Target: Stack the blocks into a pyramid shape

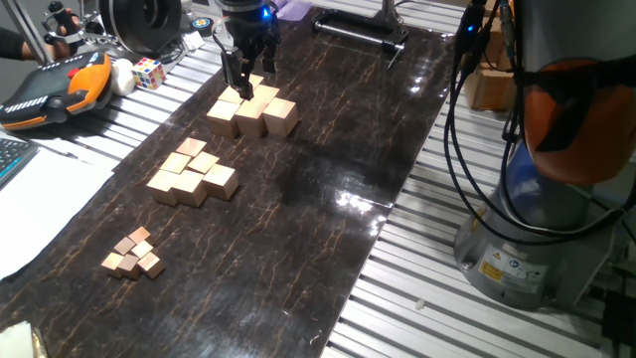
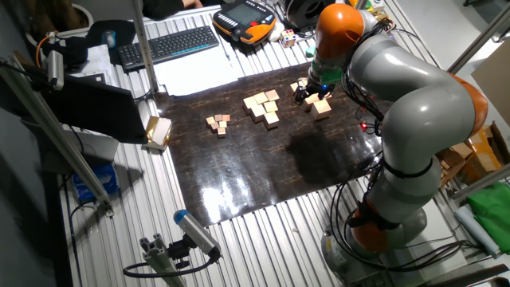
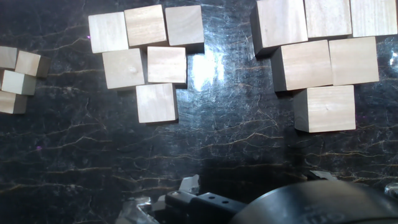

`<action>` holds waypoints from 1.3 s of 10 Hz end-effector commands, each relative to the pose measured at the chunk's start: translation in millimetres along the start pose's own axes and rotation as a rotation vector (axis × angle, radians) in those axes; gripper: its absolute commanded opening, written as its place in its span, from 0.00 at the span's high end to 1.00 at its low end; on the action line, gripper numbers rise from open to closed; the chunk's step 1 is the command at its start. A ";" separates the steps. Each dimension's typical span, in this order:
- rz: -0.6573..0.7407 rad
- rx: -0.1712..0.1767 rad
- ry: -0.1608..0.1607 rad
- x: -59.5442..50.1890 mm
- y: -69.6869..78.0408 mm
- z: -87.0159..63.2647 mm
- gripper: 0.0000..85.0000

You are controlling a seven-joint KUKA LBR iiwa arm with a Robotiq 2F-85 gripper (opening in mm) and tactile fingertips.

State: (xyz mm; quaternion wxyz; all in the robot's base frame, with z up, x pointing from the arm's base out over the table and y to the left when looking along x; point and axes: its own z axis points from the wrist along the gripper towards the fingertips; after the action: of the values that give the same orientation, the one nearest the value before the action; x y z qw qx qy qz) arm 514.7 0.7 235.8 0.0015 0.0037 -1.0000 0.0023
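Note:
Six large tan blocks (image 1: pixel 253 111) lie flat on the dark mat (image 1: pixel 328 199) in rows of three, two and one, touching; none rests on another. In the hand view the same blocks (image 3: pixel 323 62) fill the upper right. My gripper (image 1: pixel 239 88) hangs well above the far edge of this group, its two dark fingers apart and nothing seen between them. From the other fixed view the gripper (image 2: pixel 307 94) appears just beside the blocks (image 2: pixel 319 104). The fingers show along the bottom edge of the hand view.
Medium tan cubes (image 1: pixel 194 174) and tiny tan cubes (image 1: pixel 134 254) lie further along the mat. A Rubik's cube (image 1: pixel 149 72) and an orange pendant (image 1: pixel 50 89) lie off the mat's left edge. The robot base (image 1: pixel 556 209) stands at the right, and a black bracket (image 1: pixel 358 28) at the far end.

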 end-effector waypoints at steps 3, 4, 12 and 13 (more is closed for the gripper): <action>-0.174 0.147 0.272 -0.2 0.1 -0.1 0.99; -0.174 0.147 0.272 -0.2 0.0 -0.1 0.99; -0.174 0.143 0.261 0.7 0.5 0.5 0.99; -0.177 0.143 0.261 0.7 0.5 0.5 0.99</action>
State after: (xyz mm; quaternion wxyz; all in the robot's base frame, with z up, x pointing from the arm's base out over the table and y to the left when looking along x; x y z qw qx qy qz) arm 514.0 1.1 235.3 0.1314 0.0915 -0.9843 0.0738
